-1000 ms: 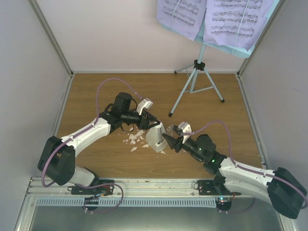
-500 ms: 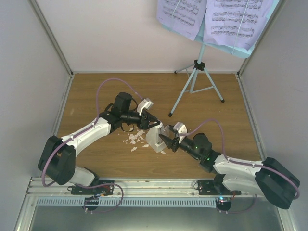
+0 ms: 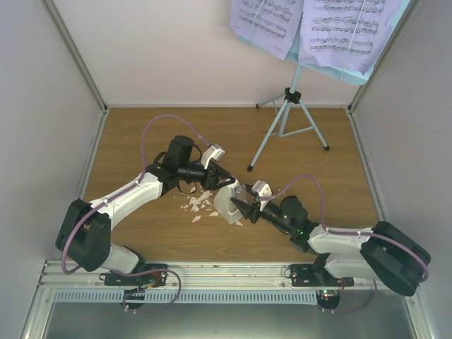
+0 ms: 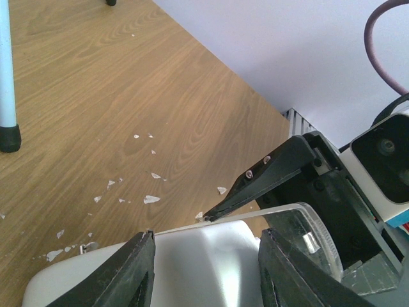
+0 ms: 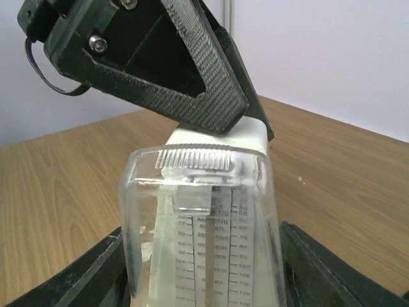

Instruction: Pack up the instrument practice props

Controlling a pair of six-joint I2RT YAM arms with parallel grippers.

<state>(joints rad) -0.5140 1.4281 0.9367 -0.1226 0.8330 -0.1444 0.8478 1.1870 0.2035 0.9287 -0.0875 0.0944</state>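
The small white metronome [image 3: 224, 203] stands mid-table. My left gripper [image 3: 226, 182] is part open around its white top; in the left wrist view the body [image 4: 198, 265] fills the gap in the gripper [image 4: 206, 235]. My right gripper [image 3: 239, 205] comes in from the right, shut on the clear cover [image 5: 201, 211] [image 4: 307, 233], which lies against the metronome's scale face. In the right wrist view the gripper [image 5: 201, 229] has both fingers against the cover's sides. The light-blue music stand [image 3: 286, 116] stands at the back right with lavender sheet-music pages [image 3: 268, 21] on its desk [image 3: 357, 74].
White crumbs [image 3: 198, 205] [image 4: 150, 199] lie scattered on the wood left of the metronome. One stand leg [image 4: 6, 77] ends in a black foot [image 4: 9, 137]. White walls close the back and both sides, with a metal rail along the near edge.
My right arm has moved slightly left and down, with its gripper and the clear cover up against the metronome. The left arm and the metronome have stayed put.
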